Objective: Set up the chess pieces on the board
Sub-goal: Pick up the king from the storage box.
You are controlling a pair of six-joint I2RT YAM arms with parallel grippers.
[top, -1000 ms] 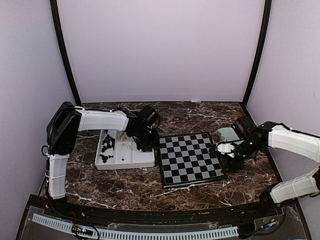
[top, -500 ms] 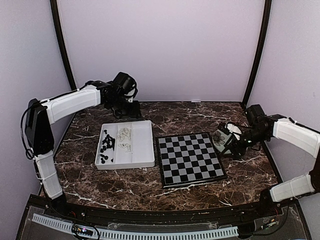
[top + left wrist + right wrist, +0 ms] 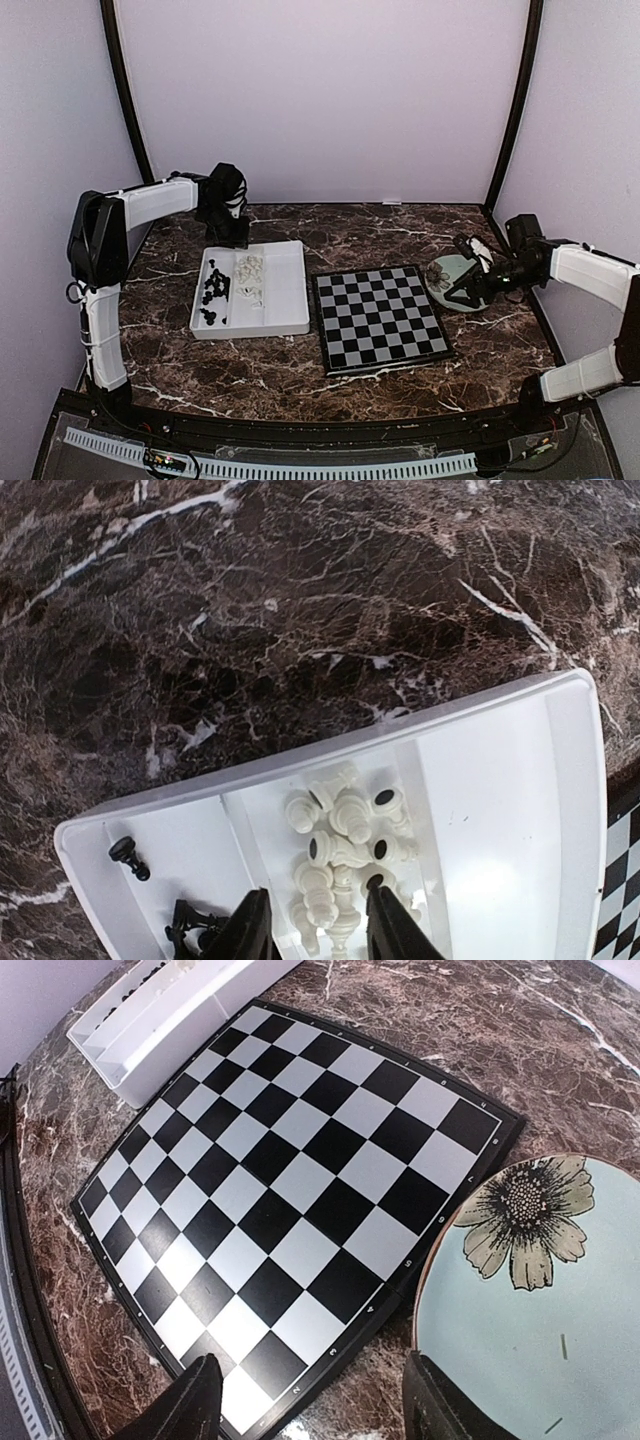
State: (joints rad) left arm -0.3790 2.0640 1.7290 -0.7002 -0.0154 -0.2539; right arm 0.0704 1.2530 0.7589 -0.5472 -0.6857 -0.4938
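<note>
Above the tray (image 3: 500, 780), left gripper (image 3: 315, 930) points downward.

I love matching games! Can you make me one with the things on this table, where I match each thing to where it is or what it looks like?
Things:
1. white chess pieces
2. black chess pieces
3. chessboard
4. plate

Places or looks:
A. round, with a flower drawn on it
B. heaped in the middle compartment of the white tray
C. flat and checked, with no pieces on it yet
D. in the tray's left compartment, seen from the top camera

Pairs: 1-B, 2-D, 3-C, 4-A
</note>
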